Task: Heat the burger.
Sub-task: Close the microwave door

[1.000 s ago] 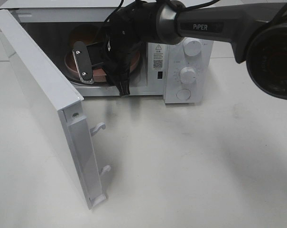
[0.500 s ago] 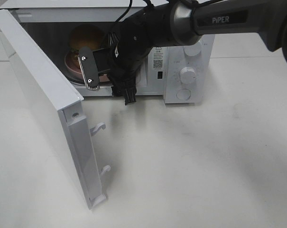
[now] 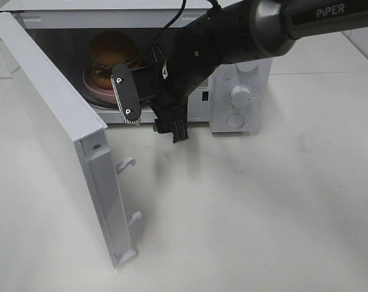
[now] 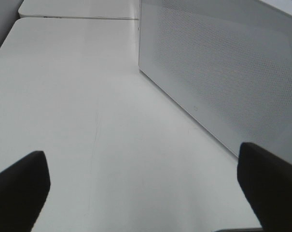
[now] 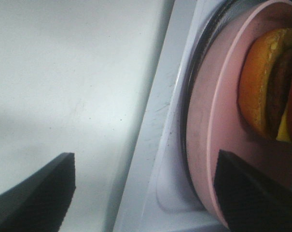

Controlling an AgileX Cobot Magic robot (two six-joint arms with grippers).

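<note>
Wide white table [image 3: 263,213], and at the back of it the white microwave [image 3: 232,24] with its door [image 3: 56,121] swung right out toward the left side. That door is the big unfinished item here.

The right arm [image 3: 244,30] reaches in from the right and across the oven mouth. Its right gripper [image 3: 154,128] hangs just in front of the sill with the jaws spread and nothing between them. The wrist view confirms it: two dark fingertips wide apart, and bare table and sill in the gap.

Inside the cavity, the round pink plate [image 3: 92,82] sits on the turntable. The burger [image 3: 112,48] stands upright on it, bun dome on top, well back from the opening. So the loading looks done: the food is in the oven and the claw is clear of it.

The left gripper [image 4: 145,186] is out of the high camera's sight. Its own view shows the jaws wide apart and empty, low over the table, beside a white dotted panel that I take to be the door's outer face.

What's left, as I read it, is to push the door shut until its latch hooks [image 3: 128,163] catch. Then comes the control panel, where the dials [image 3: 240,95] have nothing touching them. Call it roughly half done.
</note>
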